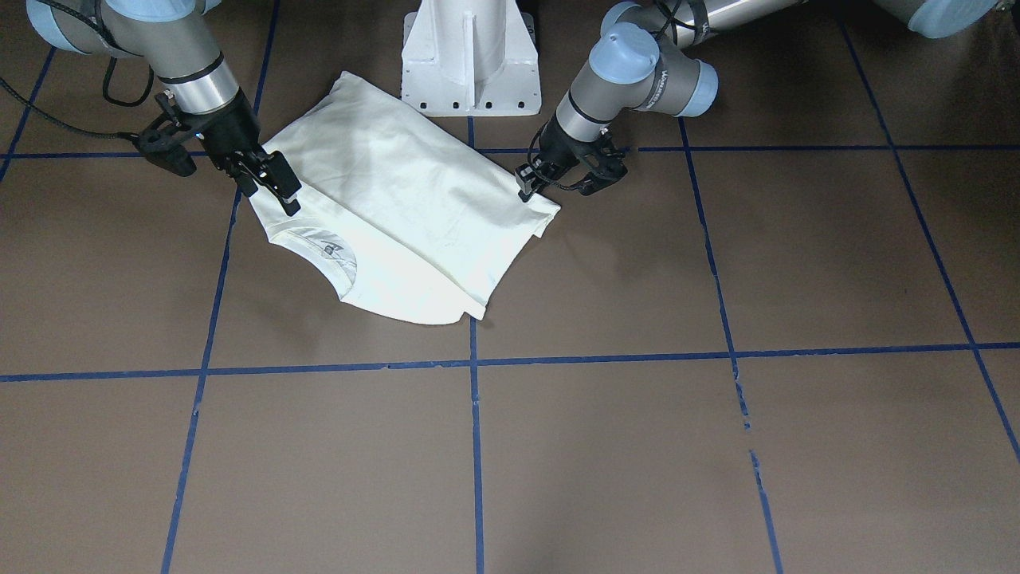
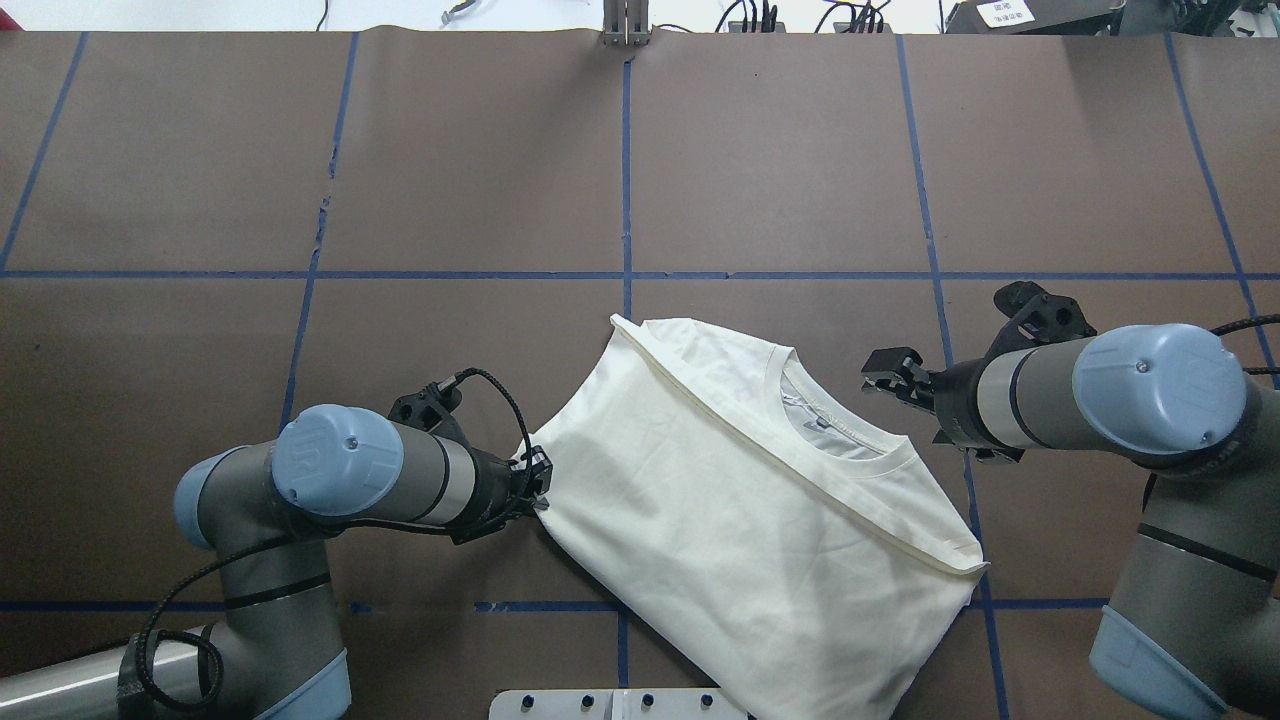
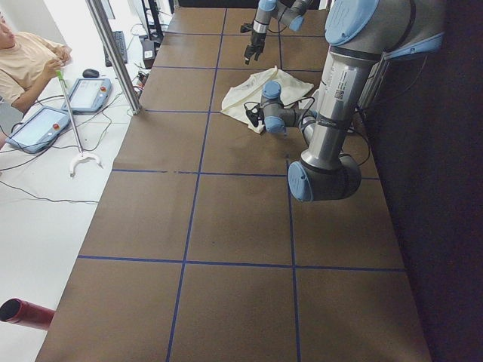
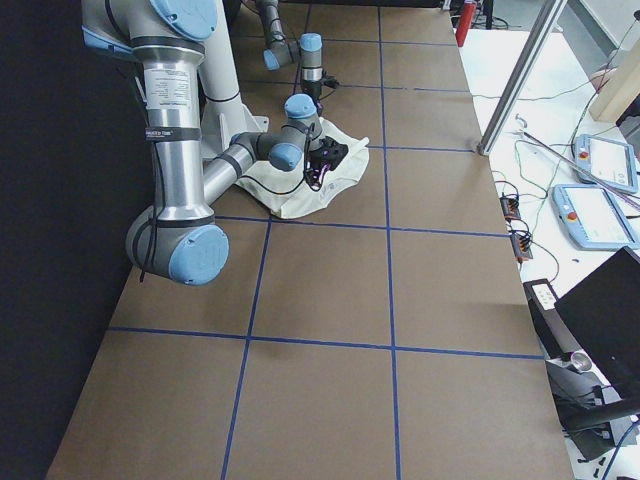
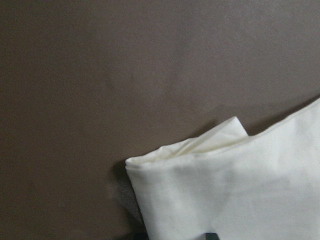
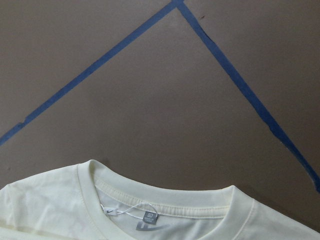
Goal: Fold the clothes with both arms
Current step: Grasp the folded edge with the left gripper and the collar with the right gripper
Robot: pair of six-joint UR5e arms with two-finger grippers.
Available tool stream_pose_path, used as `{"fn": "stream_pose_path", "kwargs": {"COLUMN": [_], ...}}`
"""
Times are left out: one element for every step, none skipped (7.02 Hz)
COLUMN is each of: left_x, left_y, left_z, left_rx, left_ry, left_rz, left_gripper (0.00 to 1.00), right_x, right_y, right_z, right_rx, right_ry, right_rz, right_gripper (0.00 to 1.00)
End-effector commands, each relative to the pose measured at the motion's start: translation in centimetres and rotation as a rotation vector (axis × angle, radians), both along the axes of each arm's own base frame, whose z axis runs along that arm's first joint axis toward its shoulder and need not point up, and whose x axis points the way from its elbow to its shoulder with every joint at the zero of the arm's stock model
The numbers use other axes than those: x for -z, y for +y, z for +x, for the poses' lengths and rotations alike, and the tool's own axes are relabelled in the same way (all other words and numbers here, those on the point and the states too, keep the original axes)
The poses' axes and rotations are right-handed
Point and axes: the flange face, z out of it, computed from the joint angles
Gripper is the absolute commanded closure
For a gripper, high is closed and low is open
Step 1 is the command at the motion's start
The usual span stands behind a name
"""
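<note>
Hovering just beside shirt (image 1: 398, 199) collar (image 6: 165, 194): right gripper (image 1: 271, 191), jaws apart, empty. Left gripper (image 1: 526, 187) touching shirt's opposite folded corner; can't tell grip. Plain side up.

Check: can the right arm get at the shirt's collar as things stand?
Probably yes. The right gripper hangs just beside the collar, with only bare table between them in the overhead view, and the collar lies uncovered.

T-shirt (image 1: 398, 207) lies on table (image 1: 637, 446) before the pedestal (image 1: 470, 56).
</note>
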Motion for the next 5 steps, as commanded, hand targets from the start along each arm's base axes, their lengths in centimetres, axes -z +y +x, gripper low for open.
{"fn": "stream_pose_path", "kwargs": {"left_x": [-0.8, 0.5, 1.6, 2.3, 2.3], "left_y": [-4.2, -8.4, -14.5, -19.0, -25.9], "left_z": [-2.1, -4.3, -6.4, -5.4, -4.0], "left_rx": [0.101, 0.111, 0.183, 0.239, 0.29], "left_ry": [-0.097, -0.113, -0.124, -0.125, -0.114], "left_rz": [0.025, 0.151, 0.192, 0.17, 0.195], "left_gripper": [1.0, 1.0, 1.0, 1.0, 1.0], "right_x": [1.8, 3.5, 5.7, 6.7, 7.3], "right_y": [-0.8, -1.3, -1.4, -1.5, -1.4], "right_z": [0.0, -0.2, -0.6, -0.9, -1.0], "right_rx": [-0.031, -0.056, -0.059, -0.058, -0.058], "right_ry": [-0.023, -0.064, -0.122, -0.141, -0.155], "right_rz": [0.034, 0.057, 0.087, 0.093, 0.091], "right_gripper": [0.0, 0.0, 0.0, 0.0, 0.0]}}
